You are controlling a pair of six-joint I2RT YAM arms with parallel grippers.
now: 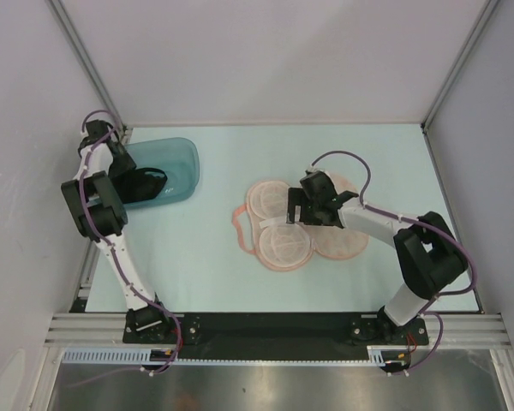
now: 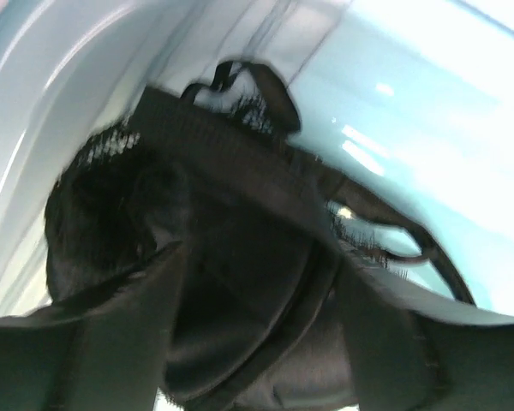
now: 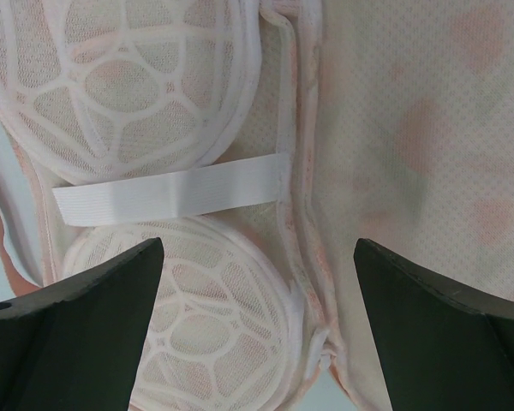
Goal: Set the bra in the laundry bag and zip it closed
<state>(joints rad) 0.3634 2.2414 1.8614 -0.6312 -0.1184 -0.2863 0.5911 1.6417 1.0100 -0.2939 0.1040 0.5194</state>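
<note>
Top view: the left arm is reaching into a teal tub (image 1: 182,163) sitting at the far left of the pale worktop (image 1: 240,163), while the right arm is leaning over the laundry bag (image 1: 283,244), which is lying unzipped and spread flat near the middle of the worktop, well apart from the tub.

Left wrist view: the bra (image 2: 223,163) is lying crumpled inside the tub, its thin straps trailing against the teal wall. The left claw (image 2: 259,257) is standing open, its two dark fingers spreading to either side of the black fabric; whether they are touching it cannot be told, as the view is blurred.

Right wrist view: the right claw (image 3: 257,248) is hanging open and empty just above the bag. Beneath it, two white ribbed mesh cups (image 3: 137,77) are sitting side by side with a white elastic band (image 3: 171,190) crossing between them; the peach half with faint orange motifs is lying to their right.
</note>
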